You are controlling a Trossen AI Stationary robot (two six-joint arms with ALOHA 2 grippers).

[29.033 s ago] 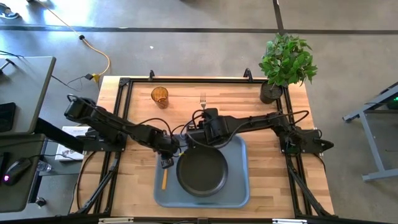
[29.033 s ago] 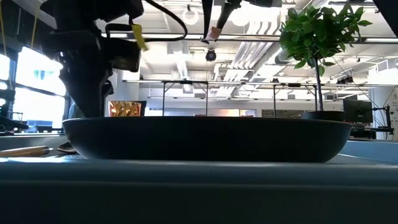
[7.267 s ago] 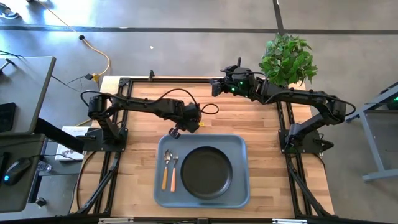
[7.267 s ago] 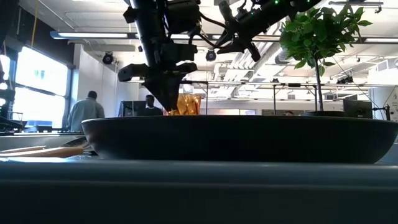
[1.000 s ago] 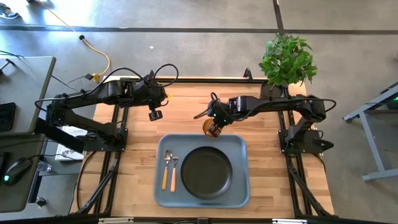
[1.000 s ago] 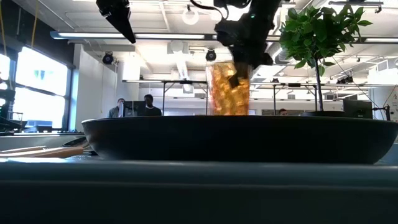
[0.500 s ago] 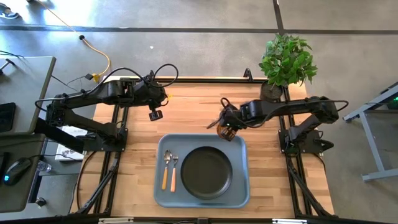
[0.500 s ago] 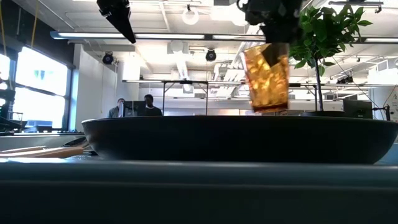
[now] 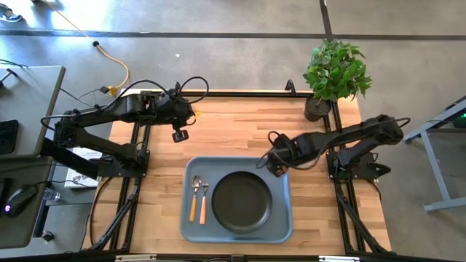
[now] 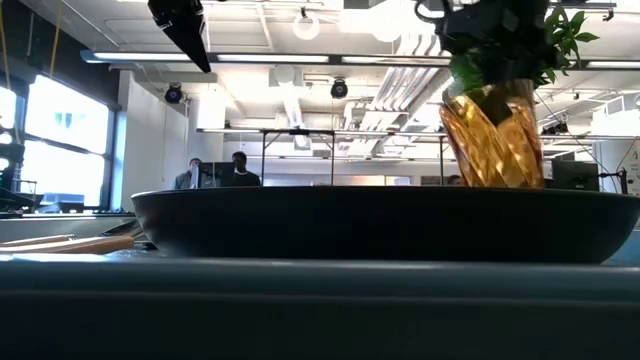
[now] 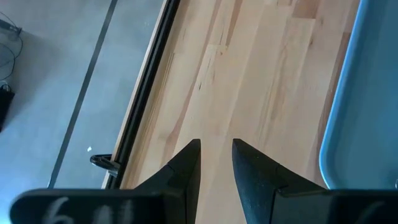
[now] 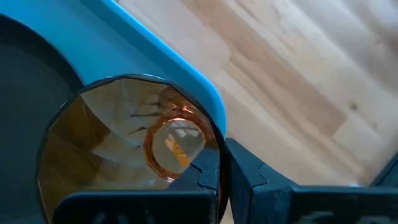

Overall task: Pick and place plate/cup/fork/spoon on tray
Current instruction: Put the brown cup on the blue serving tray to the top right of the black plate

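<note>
The black plate [image 9: 240,201] sits in the light blue tray [image 9: 282,222]. The spoon [image 9: 194,198] and the fork [image 9: 204,199] lie side by side on the tray, left of the plate. My right gripper [image 9: 275,166] is shut on the amber cup [image 12: 124,143] over the tray's far right corner. In the low view the cup [image 10: 492,135] leans a little to the left behind the plate [image 10: 380,225], which hides its base. My left gripper [image 9: 178,135] hangs empty over the far left of the table, its fingers [image 11: 189,165] a little apart. My right gripper pinches the cup's wall at the rim [image 12: 214,146], one finger inside the cup and one outside. The fingers come from above, slanting in from the table's right. The cup is a little tilted, mouth up. Whether its base touches the tray I cannot tell.
A potted plant [image 9: 333,73] stands at the table's far right corner. Bare wood lies between the tray's far rim [image 9: 233,159] and the table's far edge. People stand far off in the room behind the table [image 10: 215,170].
My right gripper has carried the cup toward the table's right and near edges, from just beyond the middle of the tray's far rim to over the tray's far right corner. The cup, a little tilted half a second ago, is still a little tilted now.
</note>
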